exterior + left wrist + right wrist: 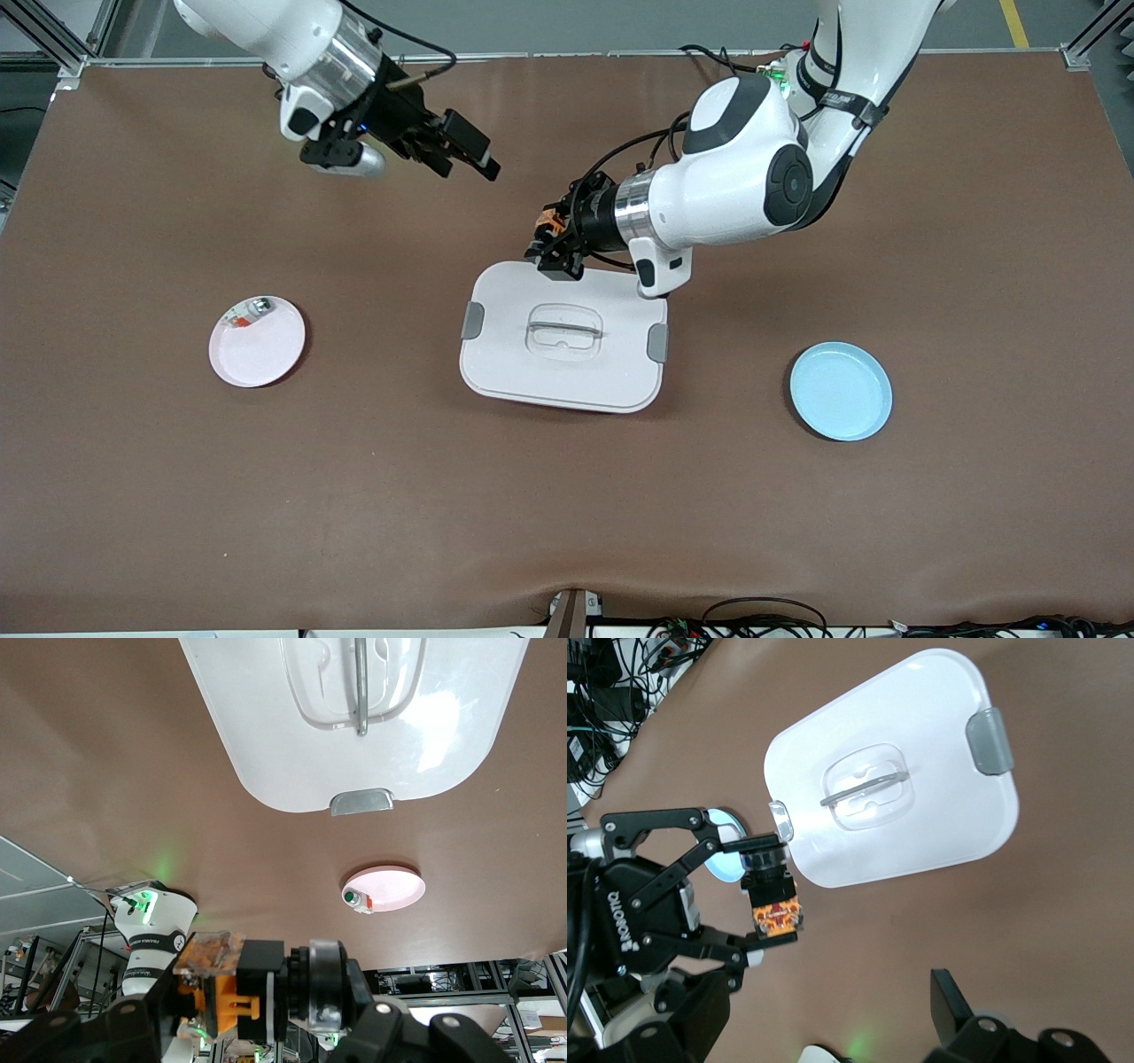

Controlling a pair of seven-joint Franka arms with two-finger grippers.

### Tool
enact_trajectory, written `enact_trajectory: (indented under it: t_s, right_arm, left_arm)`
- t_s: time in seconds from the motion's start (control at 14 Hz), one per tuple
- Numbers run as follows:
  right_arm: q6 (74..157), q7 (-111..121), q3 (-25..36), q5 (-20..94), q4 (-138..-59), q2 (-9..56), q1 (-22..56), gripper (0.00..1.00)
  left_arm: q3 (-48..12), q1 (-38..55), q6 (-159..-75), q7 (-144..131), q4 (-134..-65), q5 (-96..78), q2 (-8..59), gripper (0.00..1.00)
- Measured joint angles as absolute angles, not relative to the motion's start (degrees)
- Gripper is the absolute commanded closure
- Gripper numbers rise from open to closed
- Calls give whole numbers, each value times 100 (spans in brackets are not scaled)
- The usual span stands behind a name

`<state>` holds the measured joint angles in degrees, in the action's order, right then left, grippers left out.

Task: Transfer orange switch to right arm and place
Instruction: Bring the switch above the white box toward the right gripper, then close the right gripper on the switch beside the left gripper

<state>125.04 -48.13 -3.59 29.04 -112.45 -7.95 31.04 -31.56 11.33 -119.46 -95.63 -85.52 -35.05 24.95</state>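
Two hands are up over the brown counter. The left hand has its fingers drawn in tight on the orange switch, pinching it at the sides, and holds it in the air high above the edge of the white lidded box that faces the robots' bases. The right wrist view shows the switch gripped between the two black linkage fingers, well clear of the counter. The right hand hangs with its fingers spread as wide as they go and has hold of nothing; it is over bare counter near the edge where the bases stand, toward the right arm's end, apart from the left hand.

The switch is a small stubby part: a black round body with a shiny ring, an orange block behind it, and a translucent amber end piece that shows fine metal contacts. In the left wrist view it lies crosswise between the fingers.

The box sits near the middle of the counter, its lid shut, with grey clasps on two sides and a clear recessed handle. A pink plate lies toward the right arm's end and carries a small silver part near its rim. A light blue plate lies toward the left arm's end.
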Motion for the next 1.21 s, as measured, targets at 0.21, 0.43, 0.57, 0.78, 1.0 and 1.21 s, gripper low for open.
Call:
enact_trajectory:
  t_s: [0.21, 0.43, 0.57, 0.78, 1.0, 1.21]
  right_arm:
    - [12909, -4815, -366, 2928, -11243, -535, 3313, 0]
    - [13060, -4815, -372, 2929, -11151, -347, 3432, 0]
    - [13139, -4814, -373, 2929, -11050, -237, 3486, 0]
    - [13373, -4802, -378, 2928, -11011, -73, 3632, 0]
    - [13444, -4617, -365, 2924, -11008, -9, 3647, 0]
    - [13456, -4538, -356, 2924, -11000, 30, 3647, 0]
  left_arm:
    - [-3155, 1148, -12002, -9563, -8543, -3505, 2500, 100]
    - [-3155, 1231, -12054, -9563, -8527, -3505, 2520, 100]
    - [-3155, 1287, -12091, -9563, -8522, -3505, 2529, 100]
    - [-3154, 1299, -12096, -9563, -8520, -3504, 2544, 100]
    - [-3135, 1298, -12096, -9563, -8522, -3503, 2580, 100]
    - [-3126, 1298, -12096, -9563, -8522, -3503, 2604, 100]
